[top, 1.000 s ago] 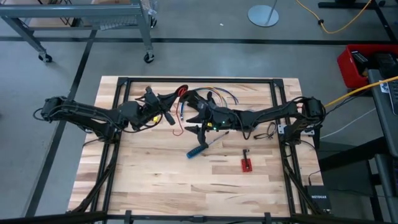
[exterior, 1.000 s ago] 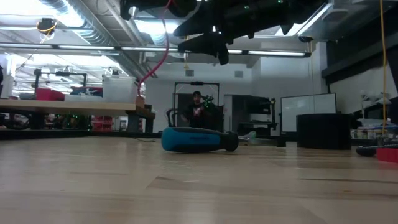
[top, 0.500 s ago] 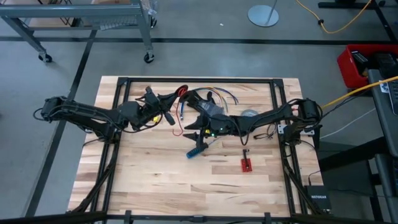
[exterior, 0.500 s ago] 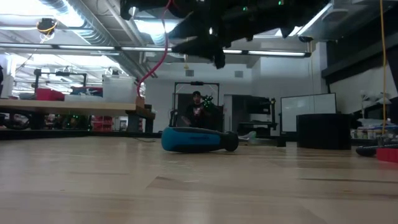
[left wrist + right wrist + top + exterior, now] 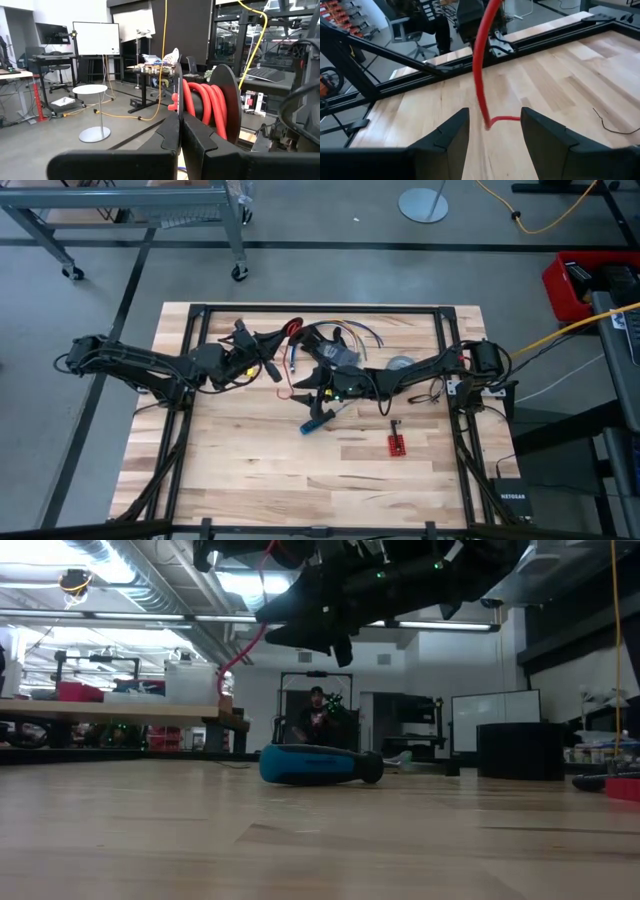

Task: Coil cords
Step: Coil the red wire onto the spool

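A black spool (image 5: pixel 225 100) wound with red cord (image 5: pixel 202 107) hangs above the table's far middle, with my left gripper (image 5: pixel 179 125) shut on it. In the high view the spool (image 5: pixel 293 328) sits just off that gripper (image 5: pixel 280 340). One red strand (image 5: pixel 479 70) drops from the spool, and its free end (image 5: pixel 506 119) hangs clear of the wood. My right gripper (image 5: pixel 492 135) is part open well above the table, one finger on either side of that strand, touching nothing. It shows near the table's middle (image 5: pixel 300 392). Loose thin coloured wires (image 5: pixel 362 332) lie at the far edge. My left gripper pinches the rim of the spool's thin black flange (image 5: pixel 178 95) between its two shut fingers. The fingers reach about level from the table's left side. The spool is lifted clear of the table, flanges upright, with the red strand hanging slack below it.
A blue-handled screwdriver (image 5: pixel 318 420) lies just near of my right gripper and shows in the low view (image 5: pixel 315 765). A small red part (image 5: pixel 397 444) lies toward the near right, a grey tape roll (image 5: pixel 400 364) and dark wires (image 5: pixel 435 390) at the right. Bare wood fills the near half.
My right gripper has come down and toward the table's left, closing in on the hanging red strand, and has stayed part open. The spool and the screwdriver have kept their places.
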